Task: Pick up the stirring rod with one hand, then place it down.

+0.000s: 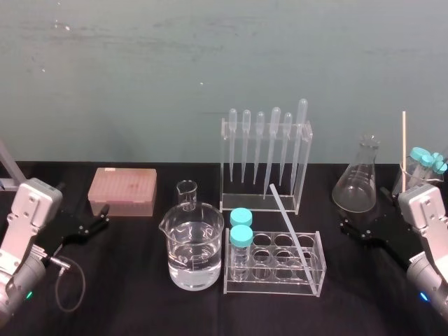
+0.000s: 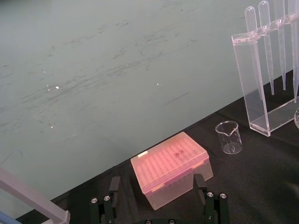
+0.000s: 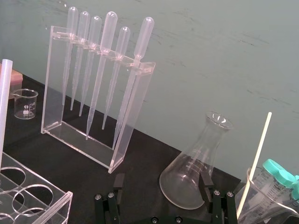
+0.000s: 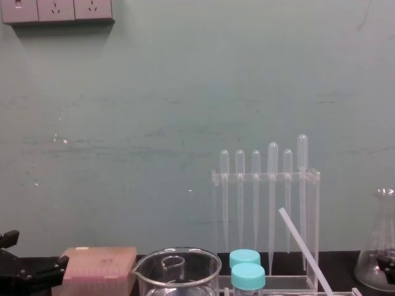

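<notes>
The stirring rod (image 1: pixel 290 231) is a long translucent white stick that leans diagonally in the clear test tube rack (image 1: pixel 308 274), its upper end toward the pipette stand. The chest view also shows the rod (image 4: pixel 305 250), and the right wrist view catches the rod (image 3: pixel 3 102) at its edge. My right gripper (image 1: pixel 364 213) hovers low at the right, in front of the conical flask (image 1: pixel 358 178), well right of the rod. Its fingers (image 3: pixel 206 181) stand wide apart with nothing between them. My left gripper (image 1: pixel 87 225) rests open at the far left, near the pink tip box (image 1: pixel 122 190).
A beaker of water (image 1: pixel 194 252) and a small beaker (image 1: pixel 187 194) stand left of the rack, which holds two blue-capped tubes (image 1: pixel 241 227). Behind it is the pipette stand (image 1: pixel 264 164). A beaker with capped tubes and a thin stick (image 1: pixel 404 143) stands at the far right.
</notes>
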Robot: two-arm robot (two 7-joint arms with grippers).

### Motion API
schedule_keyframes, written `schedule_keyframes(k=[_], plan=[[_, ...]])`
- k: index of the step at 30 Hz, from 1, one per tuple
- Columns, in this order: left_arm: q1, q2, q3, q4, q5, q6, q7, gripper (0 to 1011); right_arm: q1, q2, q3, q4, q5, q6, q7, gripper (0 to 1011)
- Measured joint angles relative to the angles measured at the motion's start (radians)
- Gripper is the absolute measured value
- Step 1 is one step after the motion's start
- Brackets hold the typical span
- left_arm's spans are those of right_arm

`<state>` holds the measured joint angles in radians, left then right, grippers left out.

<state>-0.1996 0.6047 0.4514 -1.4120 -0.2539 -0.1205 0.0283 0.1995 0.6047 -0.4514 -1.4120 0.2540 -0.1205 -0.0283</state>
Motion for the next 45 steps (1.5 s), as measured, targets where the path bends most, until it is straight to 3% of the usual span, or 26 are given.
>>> schedule_keyframes(k=[11, 16, 19, 21, 24, 27, 28, 33, 40, 45], plan=[[0.000, 0.000, 0.000, 0.000, 0.000, 0.000, 0.000, 1000, -0.006, -0.001, 0.010, -0.004, -0.007, -0.016, -0.002, 1003], [0.000, 0.000, 0.000, 0.000, 0.000, 0.000, 0.000, 1000, -0.029, 0.000, 0.039, -0.053, -0.023, -0.165, 0.007, 1003], [0.000, 0.000, 0.000, 0.000, 0.000, 0.000, 0.000, 1000, -0.028, 0.000, 0.042, -0.077, -0.012, -0.248, 0.056, 1003], [0.000, 0.000, 0.000, 0.000, 0.000, 0.000, 0.000, 1000, -0.015, -0.004, 0.035, -0.080, 0.017, -0.287, 0.113, 1003], [0.000, 0.000, 0.000, 0.000, 0.000, 0.000, 0.000, 1000, 0.012, -0.016, 0.017, -0.067, 0.082, -0.300, 0.214, 1003], [0.000, 0.000, 0.000, 0.000, 0.000, 0.000, 0.000, 1000, 0.035, -0.027, 0.003, -0.046, 0.140, -0.290, 0.292, 1003], [0.000, 0.000, 0.000, 0.000, 0.000, 0.000, 0.000, 1000, 0.051, -0.035, -0.005, -0.030, 0.178, -0.273, 0.343, 1003], [0.000, 0.000, 0.000, 0.000, 0.000, 0.000, 0.000, 1000, 0.100, -0.067, -0.021, 0.028, 0.287, -0.186, 0.476, 1003], [0.000, 0.000, 0.000, 0.000, 0.000, 0.000, 0.000, 1000, 0.144, -0.096, -0.030, 0.087, 0.345, -0.062, 0.548, 1003], [0.000, 0.000, 0.000, 0.000, 0.000, 0.000, 0.000, 1000, 0.174, -0.109, -0.039, 0.125, 0.358, 0.010, 0.585, 1003]])
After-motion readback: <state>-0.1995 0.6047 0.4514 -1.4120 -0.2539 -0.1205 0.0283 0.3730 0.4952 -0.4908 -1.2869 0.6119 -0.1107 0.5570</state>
